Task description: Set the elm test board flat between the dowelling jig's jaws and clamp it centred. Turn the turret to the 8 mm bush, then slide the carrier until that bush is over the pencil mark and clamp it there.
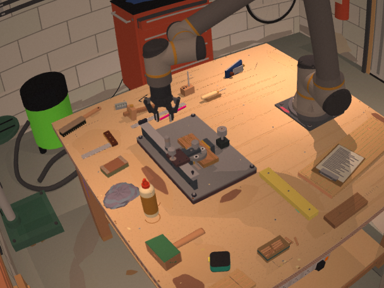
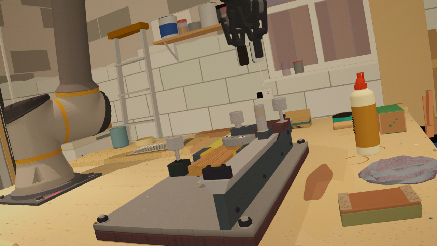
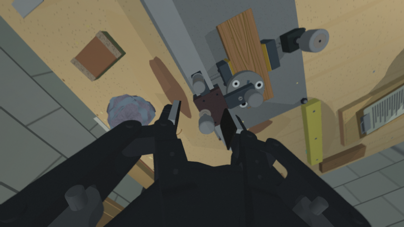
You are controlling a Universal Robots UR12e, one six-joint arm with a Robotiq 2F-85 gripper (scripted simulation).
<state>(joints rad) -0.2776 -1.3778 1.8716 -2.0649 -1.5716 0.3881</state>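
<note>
My gripper (image 1: pixel 163 117) (image 2: pixel 250 59) (image 3: pixel 202 118) hangs high in the air above the rail end of the dowelling jig (image 1: pixel 195 155) (image 2: pixel 211 180), well clear of it. The elm board (image 1: pixel 198 149) (image 2: pixel 214 157) (image 3: pixel 245 50) lies flat on the grey base plate between the two yellow-faced jaws, and the round turret (image 1: pixel 199 155) (image 2: pixel 238 140) (image 3: pixel 247 86) with its bushes sits over one end of it. The brown carrier (image 1: pixel 178 157) (image 3: pixel 210 103) sits on the rail beside the turret, with knobs standing on it. The jaw screw knob (image 1: pixel 222 131) (image 2: pixel 174 143) (image 3: pixel 315 41) stands at the far side of the board. The gripper is open and empty.
The jig's tall rail (image 2: pixel 244 171) runs below the gripper. A glue bottle (image 1: pixel 148 198) (image 2: pixel 365 117), a rag (image 1: pixel 121 195) (image 2: pixel 398 169) and a sanding block (image 1: pixel 114 166) (image 2: pixel 380 205) lie beside the jig. A steel rule and a marking gauge (image 1: pixel 135 110) lie behind it.
</note>
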